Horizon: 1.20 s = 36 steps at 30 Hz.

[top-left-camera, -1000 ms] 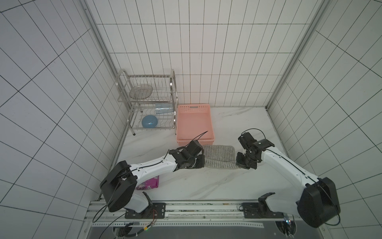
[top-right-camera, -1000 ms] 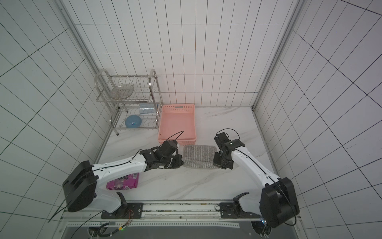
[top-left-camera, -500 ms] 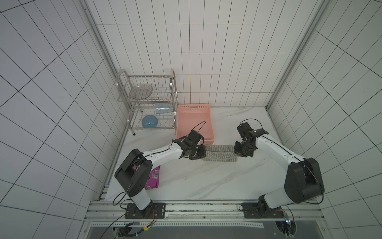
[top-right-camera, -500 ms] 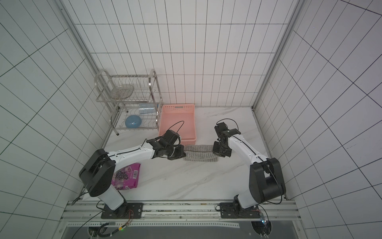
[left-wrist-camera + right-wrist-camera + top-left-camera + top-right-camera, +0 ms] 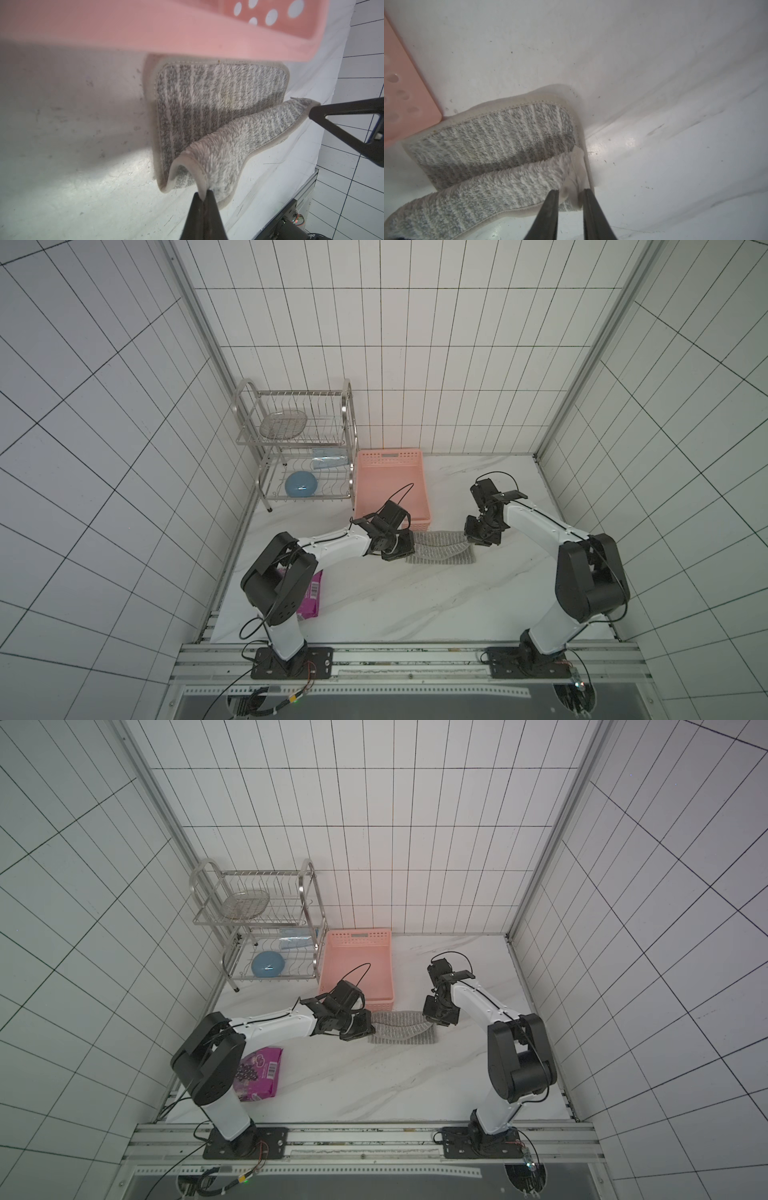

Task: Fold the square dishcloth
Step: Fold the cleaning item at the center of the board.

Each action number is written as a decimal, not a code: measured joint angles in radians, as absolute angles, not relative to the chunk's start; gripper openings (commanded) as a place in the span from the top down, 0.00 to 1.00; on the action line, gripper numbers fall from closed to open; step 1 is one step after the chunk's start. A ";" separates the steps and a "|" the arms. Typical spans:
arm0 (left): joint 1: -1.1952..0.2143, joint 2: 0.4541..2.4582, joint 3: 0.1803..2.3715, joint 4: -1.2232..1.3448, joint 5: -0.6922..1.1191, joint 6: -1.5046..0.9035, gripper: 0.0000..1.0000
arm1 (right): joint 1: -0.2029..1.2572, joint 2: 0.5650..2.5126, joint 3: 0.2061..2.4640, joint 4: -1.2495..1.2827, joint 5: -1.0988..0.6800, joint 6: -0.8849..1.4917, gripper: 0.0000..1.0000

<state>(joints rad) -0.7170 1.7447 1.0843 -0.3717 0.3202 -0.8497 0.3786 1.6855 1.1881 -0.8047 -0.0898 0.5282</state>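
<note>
The square dishcloth (image 5: pixel 440 551) (image 5: pixel 402 1031), grey with whitish stripes, lies on the marble table just in front of the pink basket. Its near half is lifted and rolled over toward the far edge (image 5: pixel 218 99) (image 5: pixel 500 141). My left gripper (image 5: pixel 410 548) (image 5: pixel 370 1029) (image 5: pixel 204 192) is shut on the hemmed corner at the cloth's left end. My right gripper (image 5: pixel 471 540) (image 5: pixel 430 1021) (image 5: pixel 570 190) is at the right end. Its jaws stand apart, and the cloth's corner sits loosely between them.
The pink basket (image 5: pixel 390 456) (image 5: pixel 359 934) (image 5: pixel 145 31) touches the cloth's far edge. A metal dish rack (image 5: pixel 299 448) with a blue bowl (image 5: pixel 301 484) stands at the back left. A purple snack packet (image 5: pixel 259 1073) lies near the left arm's base. Tiled walls close in three sides.
Both grippers have carried the cloth's near edge away toward the basket, so the cloth looks narrower. The right jaws have opened from shut; the left stays shut.
</note>
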 measured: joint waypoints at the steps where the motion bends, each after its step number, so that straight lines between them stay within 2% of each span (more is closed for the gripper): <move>1: -0.717 1.746 1.084 -0.368 0.318 -0.855 1.00 | 0.379 1.692 1.191 -0.799 -0.091 0.528 0.72; 5: -0.713 1.750 1.079 -0.349 0.302 -0.875 0.99 | 0.377 1.718 1.202 -0.788 -0.093 0.527 0.72; 9: -0.704 1.750 1.060 -0.332 0.272 -0.902 0.88 | 0.374 1.724 1.207 -0.778 -0.093 0.527 0.72; 11: -0.696 1.750 1.045 -0.323 0.262 -0.919 0.81 | 0.373 1.724 1.208 -0.776 -0.093 0.527 0.71; 14: -0.683 1.750 1.033 -0.312 0.254 -0.933 0.64 | 0.373 1.724 1.217 -0.775 -0.093 0.527 0.71; 18: -0.677 1.750 1.033 -0.295 0.253 -0.933 0.55 | 0.373 1.724 1.230 -0.768 -0.093 0.523 0.70; 24: -0.678 1.706 1.013 -0.286 0.234 -0.935 0.42 | 0.373 1.722 1.232 -0.765 -0.093 0.504 0.62; 29: -0.678 1.603 0.987 -0.283 0.202 -0.929 0.37 | 0.373 1.666 1.231 -0.763 -0.093 0.482 0.61; 33: -0.680 1.529 0.970 -0.264 0.185 -0.892 0.37 | 0.374 1.564 1.218 -0.758 -0.093 0.479 0.76; 36: -0.682 1.502 0.937 -0.242 0.188 -0.850 0.44 | 0.391 1.494 1.169 -0.754 -0.088 0.492 0.80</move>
<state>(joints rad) -0.6819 1.5021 0.9375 -0.2424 0.1879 -0.8497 0.3912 1.4937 1.1694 -0.7544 -0.0875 0.4923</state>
